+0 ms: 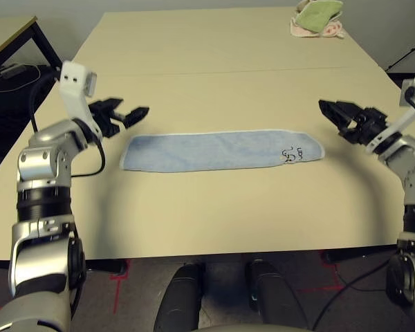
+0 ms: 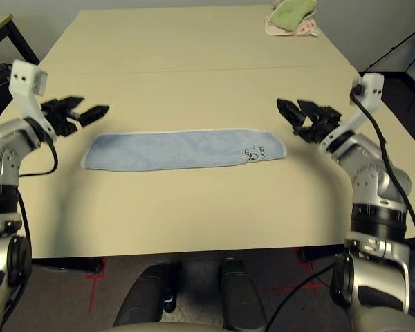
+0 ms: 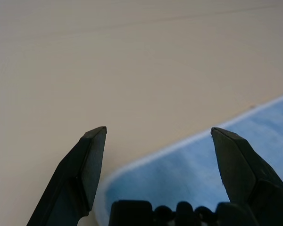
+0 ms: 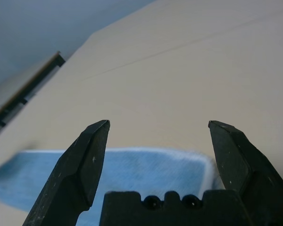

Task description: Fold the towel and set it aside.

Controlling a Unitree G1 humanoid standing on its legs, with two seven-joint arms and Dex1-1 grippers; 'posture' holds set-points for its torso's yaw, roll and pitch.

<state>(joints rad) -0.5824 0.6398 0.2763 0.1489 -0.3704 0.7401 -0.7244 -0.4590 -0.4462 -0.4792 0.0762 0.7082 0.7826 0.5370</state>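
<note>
Light blue towel (image 1: 221, 151) flat on the tan table (image 1: 214, 221), folded into a long narrow strip running left to right across the middle of the near half, white edging along its sides, small dark embroidered mark near its right end. Left gripper (image 1: 128, 115) just off the towel's left end, above and slightly behind the corner, pointing in toward the centre, clear of the cloth — jaws spread wide, nothing between them. Left wrist view: two black fingers (image 3: 80, 174) well apart, rounded towel corner and white hem on the table beneath them, bare tabletop beyond. Right gripper (image 2: 290, 111) just off the towel's right end, likewise raised and aimed inward, not touching the cloth — jaws also spread wide and empty. Right wrist view: blue strip stretching away on the table under the parted fingers (image 4: 80, 169), a second table's dark edge far off. Green and pink cloths (image 1: 318, 18) bundled in a pile at the far right of the table, well apart from the towel. Faint seam line crossing the tabletop between pile and towel.
</note>
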